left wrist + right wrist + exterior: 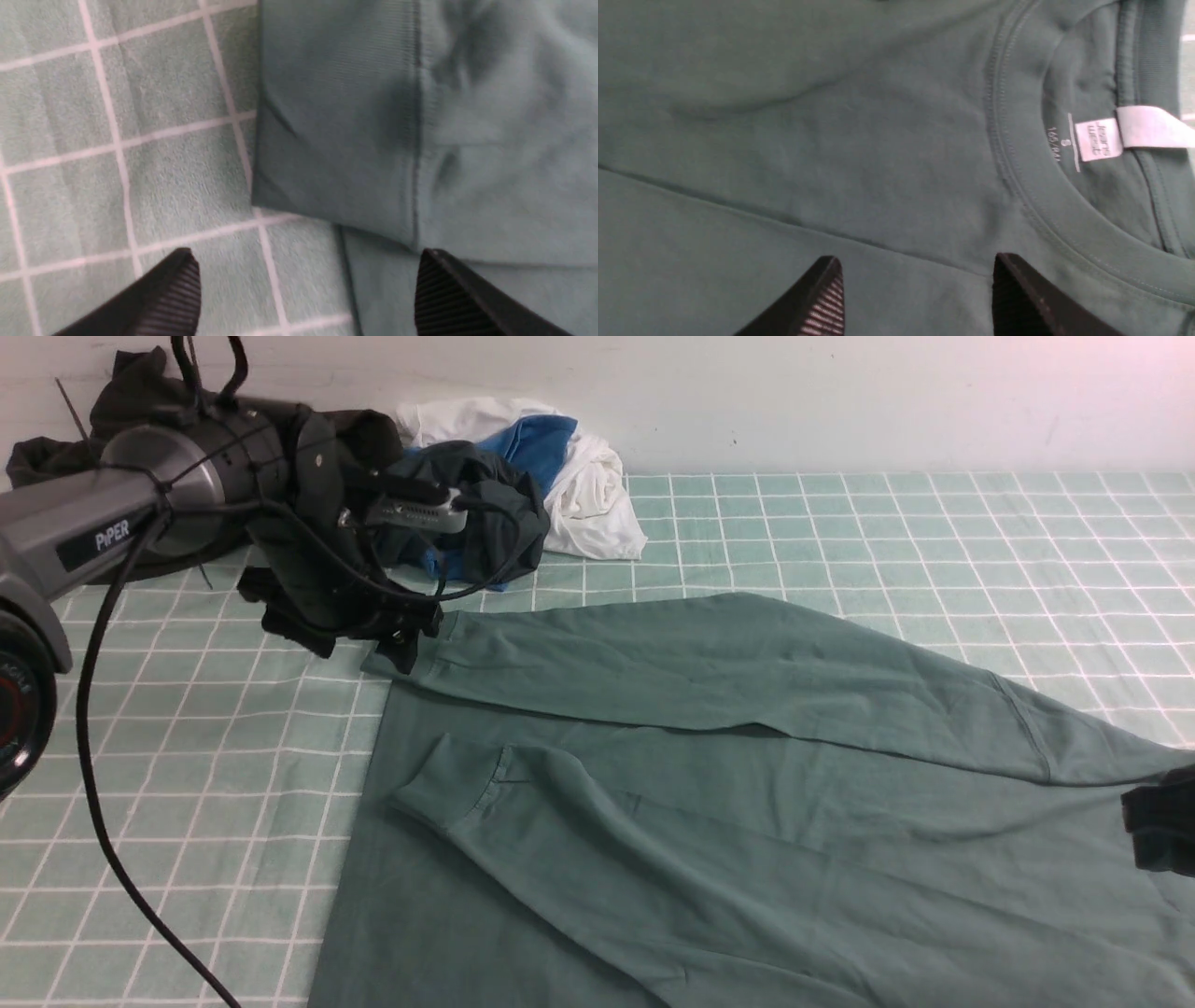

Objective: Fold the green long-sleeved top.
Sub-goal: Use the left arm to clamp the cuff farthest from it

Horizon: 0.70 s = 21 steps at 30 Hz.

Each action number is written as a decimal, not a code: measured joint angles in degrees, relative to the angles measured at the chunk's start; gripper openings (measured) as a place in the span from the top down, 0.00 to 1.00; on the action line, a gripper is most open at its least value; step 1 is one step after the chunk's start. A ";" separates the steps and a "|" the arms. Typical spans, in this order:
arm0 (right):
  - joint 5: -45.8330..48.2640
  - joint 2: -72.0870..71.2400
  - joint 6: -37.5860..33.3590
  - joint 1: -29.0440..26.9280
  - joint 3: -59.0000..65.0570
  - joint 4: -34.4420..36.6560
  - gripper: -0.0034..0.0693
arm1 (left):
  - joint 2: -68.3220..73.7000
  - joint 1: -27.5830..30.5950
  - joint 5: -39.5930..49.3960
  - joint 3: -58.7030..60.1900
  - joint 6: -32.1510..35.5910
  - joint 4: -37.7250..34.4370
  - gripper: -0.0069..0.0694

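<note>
The green long-sleeved top (747, 821) lies spread flat on the checked cloth, with both sleeves laid across its body. The far sleeve's ribbed cuff (425, 653) (336, 116) rests at the top's left edge. My left gripper (403, 651) (306, 261) hovers just over that cuff, open, with nothing between its fingers. My right gripper (1158, 826) (917, 263) shows only partly at the right edge of the front view. It is open above the fabric beside the neckline, near the white label (1099, 140), and holds nothing.
A heap of other clothes sits at the back left against the wall: a dark garment (485, 513) and a white and blue one (579, 476). The left arm's black cable (93, 784) hangs over the green checked cloth (224, 765).
</note>
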 joint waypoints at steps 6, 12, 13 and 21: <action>0.00 0.00 -4.44 0.00 -0.01 3.33 0.39 | 5.21 1.59 -2.62 -3.74 -0.13 -2.08 0.19; -0.10 0.00 -4.56 0.00 -0.06 3.33 0.39 | 5.77 1.33 -2.38 -4.75 -0.02 -3.94 0.46; -0.10 0.00 -4.56 0.00 -0.06 3.33 0.39 | 5.77 1.35 -2.36 -4.75 -0.02 -3.97 0.46; -0.46 0.00 -4.91 0.00 -0.06 3.33 0.39 | 4.37 0.89 -1.35 -4.75 2.07 -4.02 0.88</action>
